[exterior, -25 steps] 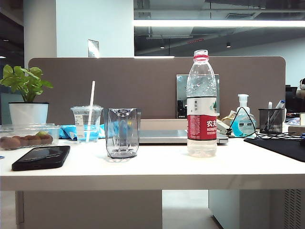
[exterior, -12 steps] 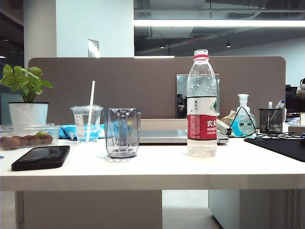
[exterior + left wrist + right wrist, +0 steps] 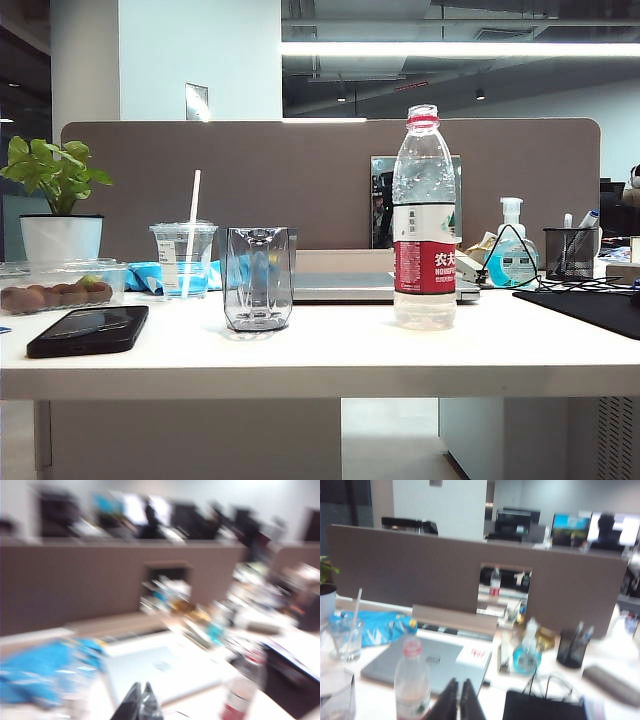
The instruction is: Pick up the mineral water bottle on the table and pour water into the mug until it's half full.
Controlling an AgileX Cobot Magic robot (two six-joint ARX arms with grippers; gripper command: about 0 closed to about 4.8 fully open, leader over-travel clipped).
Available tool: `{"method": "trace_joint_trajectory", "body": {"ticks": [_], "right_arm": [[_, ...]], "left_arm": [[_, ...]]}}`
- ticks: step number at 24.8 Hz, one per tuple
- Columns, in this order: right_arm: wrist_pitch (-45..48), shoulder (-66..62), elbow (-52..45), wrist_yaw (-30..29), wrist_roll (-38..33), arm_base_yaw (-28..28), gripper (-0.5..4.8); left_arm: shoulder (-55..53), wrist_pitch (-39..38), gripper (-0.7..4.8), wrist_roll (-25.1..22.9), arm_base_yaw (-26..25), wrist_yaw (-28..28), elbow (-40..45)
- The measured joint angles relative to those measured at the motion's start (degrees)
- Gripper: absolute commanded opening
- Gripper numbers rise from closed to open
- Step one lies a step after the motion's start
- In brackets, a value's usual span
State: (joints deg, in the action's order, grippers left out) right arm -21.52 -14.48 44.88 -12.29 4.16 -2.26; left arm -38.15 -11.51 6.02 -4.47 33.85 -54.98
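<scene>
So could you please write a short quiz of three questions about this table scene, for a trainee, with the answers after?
1. True or false: the mineral water bottle lies on its side on the table.
2. What stands nearer the black phone: the mug or the bottle?
3. Multiple choice: the right gripper is (a) shut and holding nothing, (b) clamped on the bottle, (c) open around the mug.

Key
1. False; it stands upright.
2. The mug.
3. (a). The left gripper, seen blurred in its wrist view, also looks shut and holds nothing.
</scene>
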Motion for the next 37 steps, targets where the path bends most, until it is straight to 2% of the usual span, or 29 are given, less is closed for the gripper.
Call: {"method": "trace_joint_trajectory", "body": {"ticks": [2,4,6,7,9,12,14,16,18,20,21,22,24,27,30,33,37], "right_arm": [[0.7,-3.8,3.8,-0.8,0.6,0.0,1.01],[1.5,-6.3,5.3,-2.1,0.6,0.0,1.49],[2.8,-9.2,4.8,-3.6,0.4,0.0,1.49],[4.3,-11.4,3.8,-5.5,0.1,0.0,1.5],[6.4,-14.2,2.0,-7.8,-0.7,0.0,1.68],[9.4,-18.3,-1.6,-9.1,-1.4,0.7,1.81],[12.5,-20.1,-4.4,-9.0,-1.9,2.4,1.81],[17.2,-22.4,-7.6,-9.0,-2.3,5.7,1.83],[22.8,-25.3,-11.1,-8.3,-2.4,9.8,2.21],[27.1,-27.7,-14.4,-6.5,-2.4,13.6,3.06],[33.8,-30.9,-17.3,-2.2,-2.5,18.4,3.48],[39.2,-34.8,-19.7,3.1,-2.5,22.2,3.71],[44.8,-39.9,-22.3,7.1,-2.2,24.4,4.01],[52.4,-48.4,-23.0,7.7,-2.2,24.3,4.34],[61.4,-57.4,-22.8,7.7,-3.5,24.4,4.42],[74.1,-67.8,-22.6,6.4,-3.9,24.2,4.74],[80.2,-75.7,-20.2,6.4,-3.9,24.0,4.79]], "left_arm": [[-7.0,-1.5,-0.05,0.0,0.0,5.6,-2.9],[-10.7,-6.8,-0.05,0.0,0.9,8.1,-3.8],[-13.2,-11.8,-0.05,-2.8,5.0,5.1,-4.2],[-13.7,-17.0,-0.05,-7.2,8.1,0.0,-4.2],[-13.8,-20.0,-0.05,-10.3,11.3,-2.3,-3.5],[-13.8,-20.4,-0.05,-11.2,19.5,-4.4,-1.2],[-13.8,-20.3,-0.05,-11.4,24.9,-8.9,0.2],[-13.8,-20.2,-0.05,-11.6,28.2,-13.5,1.6],[-13.8,-19.6,-0.05,-11.4,31.3,-15.4,3.2],[-13.9,-19.5,-0.05,-11.2,34.3,-16.1,4.2],[-13.8,-19.5,-0.05,-11.1,36.1,-17.5,4.6],[-13.8,-19.4,-0.05,-11.1,35.8,-18.6,4.7],[-13.8,-19.6,-0.05,-10.6,35.4,-19.0,4.8],[-13.4,-19.5,-0.05,-10.5,35.5,-18.6,4.8],[-12.6,-19.3,-0.05,-10.5,33.9,-17.8,4.8],[-12.5,-18.9,-0.05,-10.5,33.4,-16.3,4.8],[-12.4,-18.9,-0.05,-10.5,31.3,-16.1,4.8]]}}
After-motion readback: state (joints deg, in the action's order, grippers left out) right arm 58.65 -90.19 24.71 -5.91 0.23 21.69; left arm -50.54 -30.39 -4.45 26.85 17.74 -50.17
